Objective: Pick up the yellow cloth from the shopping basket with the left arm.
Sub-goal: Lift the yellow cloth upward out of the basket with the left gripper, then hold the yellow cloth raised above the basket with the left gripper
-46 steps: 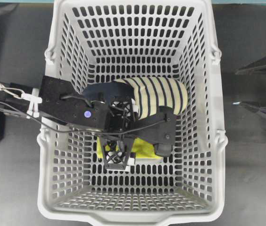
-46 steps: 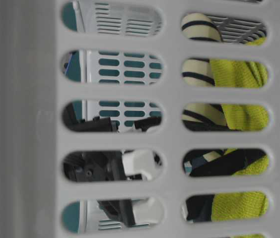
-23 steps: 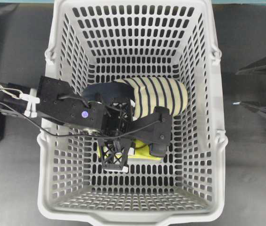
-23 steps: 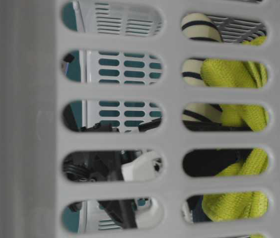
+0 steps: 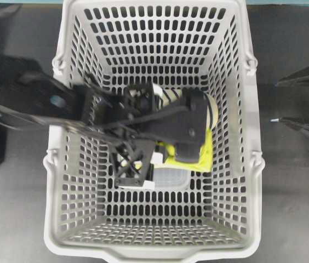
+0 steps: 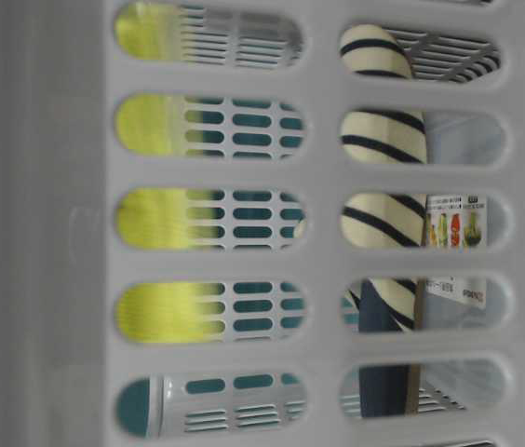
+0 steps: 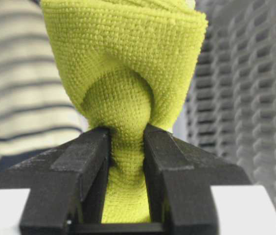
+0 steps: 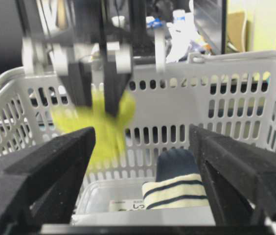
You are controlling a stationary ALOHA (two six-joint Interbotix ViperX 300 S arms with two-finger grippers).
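Yellow cloth (image 7: pixel 123 93) is pinched between the black pads of the left gripper (image 7: pixel 126 161); the jaws are closed on a bunched neck of fabric, with the rest fanned out beyond the pads. In the right wrist view the cloth (image 8: pixel 96 122) is seen hanging blurred from the left gripper (image 8: pixel 96 88), clear of the shopping basket (image 8: pixel 236 98) floor and level with the perforated far wall. From overhead the cloth (image 5: pixel 190 153) is mostly covered by the left gripper (image 5: pixel 162 145), which is reached in over the basket's (image 5: pixel 253 137) left rim; only a yellow edge shows toward the basket's right wall.

Striped slipper (image 5: pixel 165 96) is partly hidden under the arm at mid-basket, toward the far wall. In the right wrist view its navy and cream toe (image 8: pixel 174 183) lies just below the cloth, not touching it. Clear plastic container (image 5: pixel 171 179) with a printed label lies on the basket floor beside the slipper, under the gripper.

Right gripper (image 8: pixel 143 161) is parked outside the basket's right wall, fingers spread wide, nothing held.
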